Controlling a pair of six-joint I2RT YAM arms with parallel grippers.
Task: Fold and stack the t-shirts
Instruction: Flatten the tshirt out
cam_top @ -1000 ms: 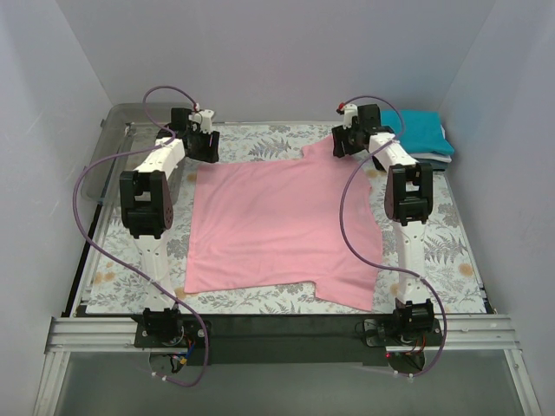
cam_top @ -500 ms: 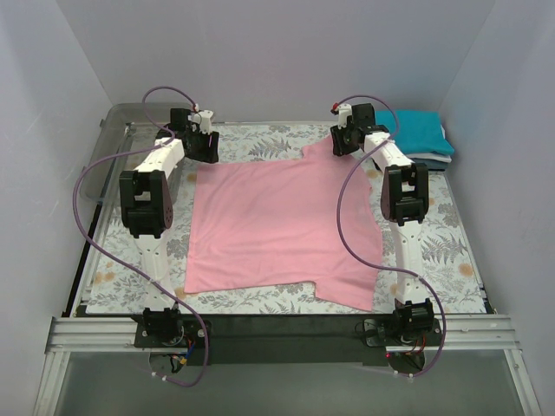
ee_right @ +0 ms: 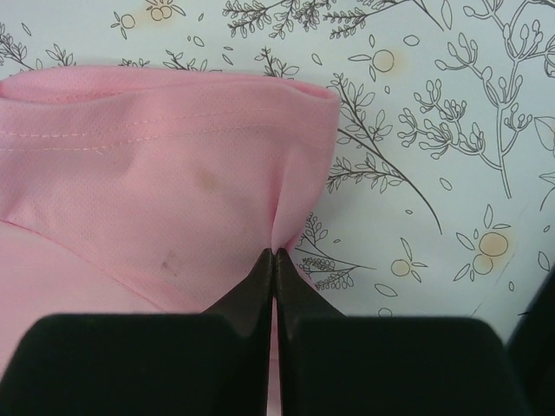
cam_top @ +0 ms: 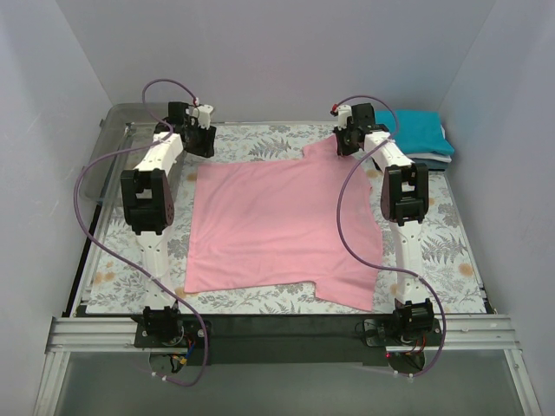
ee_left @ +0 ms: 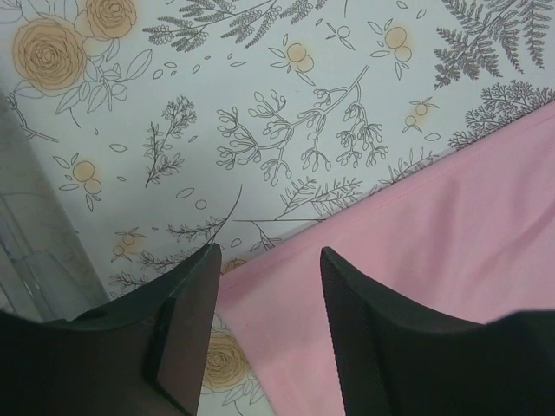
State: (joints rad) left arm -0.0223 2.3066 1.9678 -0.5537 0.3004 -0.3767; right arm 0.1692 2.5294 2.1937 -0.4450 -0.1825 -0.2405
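The right gripper point(ee_right: 275, 258) has its two black fingers pressed tip to tip, with no gap showing, and they pinch the hemmed edge of a sleeve of the pink t-shirt point(ee_right: 156, 173). The cloth puckers into a small crease just above the tips, the sleeve spreads away to the left of them, and bare floral table cloth point(ee_right: 416, 130) lies to the right. The left gripper point(ee_left: 269, 253) has its fingers parted, with a clear gap between them. They hold nothing, and the wrist view does not show whether they touch the cloth. The shirt's far left corner lies under that gap, its hem running up and to the right, with patterned cloth beyond it. From above, the pink shirt point(cam_top: 277, 225) lies spread flat across the middle of the table. Its far right sleeve is drawn up toward the right gripper point(cam_top: 344, 143), and the left gripper point(cam_top: 198, 139) sits at its far left corner. A near sleeve points toward the arm bases. Well apart, at the far right corner of the table, sits a stack of folded t-shirts point(cam_top: 421, 134), teal on top.
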